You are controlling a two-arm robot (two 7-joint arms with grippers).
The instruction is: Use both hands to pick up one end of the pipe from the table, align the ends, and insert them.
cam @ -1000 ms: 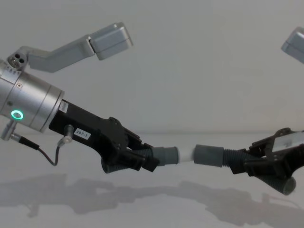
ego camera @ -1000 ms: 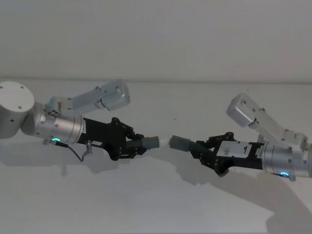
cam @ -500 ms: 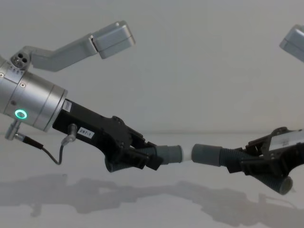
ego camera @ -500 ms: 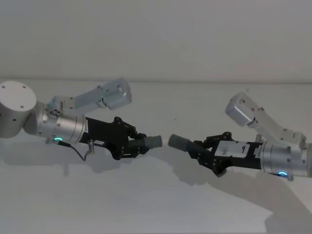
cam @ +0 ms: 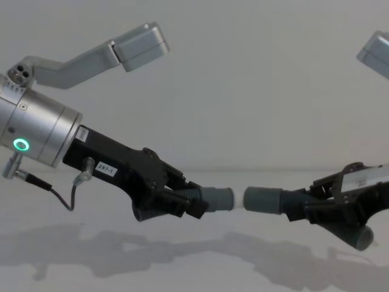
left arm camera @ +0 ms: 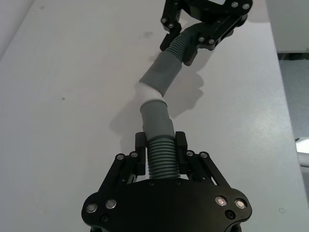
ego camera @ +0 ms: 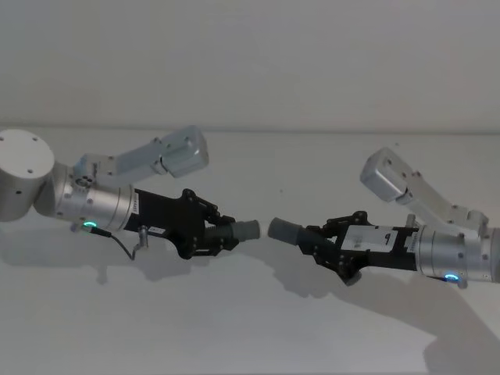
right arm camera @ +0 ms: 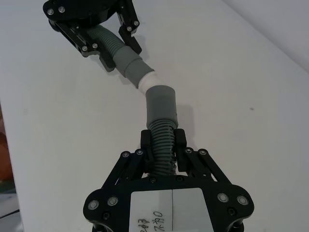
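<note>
I have both hose pieces off the desk point(ego camera: 234, 328) and held in the air, end to end, with the arms reaching in from either side.

My left gripper point(ego camera: 212, 234) has its fingers point(left arm camera: 140, 145) closed on the ribbed section of the left hose piece point(left arm camera: 157, 140), just behind its smooth grey cuff point(cam: 217, 199). A narrower white tip point(left arm camera: 148, 92) sticks out of that cuff toward the other piece. The gripper body carries a small white label point(cam: 104, 171) with printed digits too small for me to read. A green ring point(cam: 22, 145) glows on the left wrist.

My right gripper point(ego camera: 320, 246) is likewise clamped on the ribs of the right hose piece point(right arm camera: 161, 135), its fingers point(right arm camera: 179, 140) on both sides of the corrugation just behind the cuff point(cam: 262, 199). The far end of this piece curves down below the gripper in the chest view. A white sticker point(right arm camera: 171, 210) on the gripper's back carries handwritten marks along its lower edge, cut off by the picture's edge, and I cannot make them out.

In the chest view the two cuffs face each other at about the same height, with a short stretch of the white tip between them. Through the wrist cameras the two pieces meet at a slight angle, and the white tip is at the mouth of the right cuff; I cannot tell whether it has entered.
</note>
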